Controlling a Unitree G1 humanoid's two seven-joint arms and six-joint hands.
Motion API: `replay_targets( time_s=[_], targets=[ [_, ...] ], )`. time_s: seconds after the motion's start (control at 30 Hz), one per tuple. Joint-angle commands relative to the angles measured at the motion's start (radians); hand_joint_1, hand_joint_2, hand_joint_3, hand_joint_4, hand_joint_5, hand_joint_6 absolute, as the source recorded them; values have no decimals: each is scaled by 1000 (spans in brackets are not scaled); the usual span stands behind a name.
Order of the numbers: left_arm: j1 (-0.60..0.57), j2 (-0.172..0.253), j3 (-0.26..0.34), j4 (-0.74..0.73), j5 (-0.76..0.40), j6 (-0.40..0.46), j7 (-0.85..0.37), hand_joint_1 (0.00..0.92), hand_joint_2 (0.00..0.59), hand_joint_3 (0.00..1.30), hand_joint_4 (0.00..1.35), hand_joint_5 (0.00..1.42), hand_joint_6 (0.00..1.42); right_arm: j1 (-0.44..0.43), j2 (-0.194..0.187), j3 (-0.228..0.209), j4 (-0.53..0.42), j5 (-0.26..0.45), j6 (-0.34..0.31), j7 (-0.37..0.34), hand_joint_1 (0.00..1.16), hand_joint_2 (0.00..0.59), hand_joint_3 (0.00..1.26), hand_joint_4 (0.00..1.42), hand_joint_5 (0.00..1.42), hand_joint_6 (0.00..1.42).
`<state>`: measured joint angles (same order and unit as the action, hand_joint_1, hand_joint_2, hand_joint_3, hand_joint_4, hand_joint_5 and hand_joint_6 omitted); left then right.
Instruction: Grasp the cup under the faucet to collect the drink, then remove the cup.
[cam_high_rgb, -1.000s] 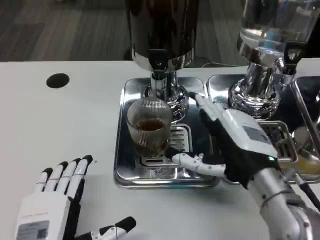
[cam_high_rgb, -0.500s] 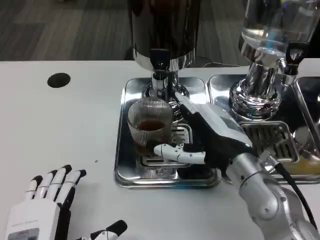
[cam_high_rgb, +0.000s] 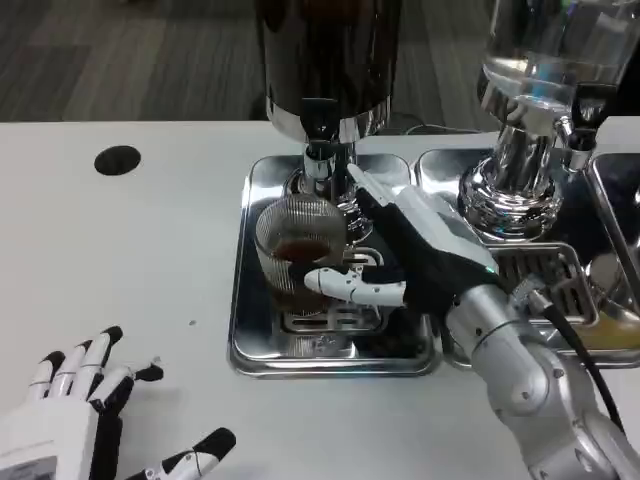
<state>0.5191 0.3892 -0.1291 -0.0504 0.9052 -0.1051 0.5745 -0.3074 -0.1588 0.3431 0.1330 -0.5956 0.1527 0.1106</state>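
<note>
— What changed in the last second?

— Closer now: my right robot hand (cam_high_rgb: 420, 255) has moved in from the tray's right side and reached the cup (cam_high_rgb: 298, 256). Its thumb lies across the front of the glass, and the other fingers run up behind the cup's right side, so it is still open around the cup. My left robot hand (cam_high_rgb: 75, 420) has drawn back toward me along the surface (cam_high_rgb: 120, 260).

— Is the cup actually gripped?

— Thumb and fingers are around it on two sides, but I would say I am not grasping it yet.

— Where does the cup sit?

— Just left of my right palm, upright on the grate of the steel tray (cam_high_rgb: 250, 330), right below the faucet (cam_high_rgb: 318, 135) of the dark dispenser (cam_high_rgb: 325, 60). Brown drink fills its lower part.

— And your left robot hand?

— Released, fingers spread, holding nothing, resting well apart from the tray, down to the cup's left.

— Anything else near your right robot hand?

— A second dispenser (cam_high_rgb: 530, 110) with clear liquid stands beyond and right of it, on its own tray. A black hole (cam_high_rgb: 117, 160) marks the surface far left.
</note>
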Motion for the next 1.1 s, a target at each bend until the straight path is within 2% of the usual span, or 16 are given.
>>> replay_targets(
  time_s=[0.03,0.5,0.93,1.1],
  targets=[
    [8,8,11,15,-17,0,3,0,86,473,0,115,79,-20,14,17,45,7,-26,-28,485,157,0,0,0,47],
    [24,11,33,20,-41,-7,11,0,92,525,0,115,79,-61,43,36,116,13,-40,-65,510,157,0,0,0,64],
    [26,11,47,39,-63,-25,17,0,86,554,0,115,79,-76,49,46,164,15,-60,-98,535,163,0,0,0,107],
    [23,11,45,47,-71,-30,17,0,88,559,0,115,79,-69,53,64,181,3,-71,-125,550,168,0,0,6,134]
  ],
)
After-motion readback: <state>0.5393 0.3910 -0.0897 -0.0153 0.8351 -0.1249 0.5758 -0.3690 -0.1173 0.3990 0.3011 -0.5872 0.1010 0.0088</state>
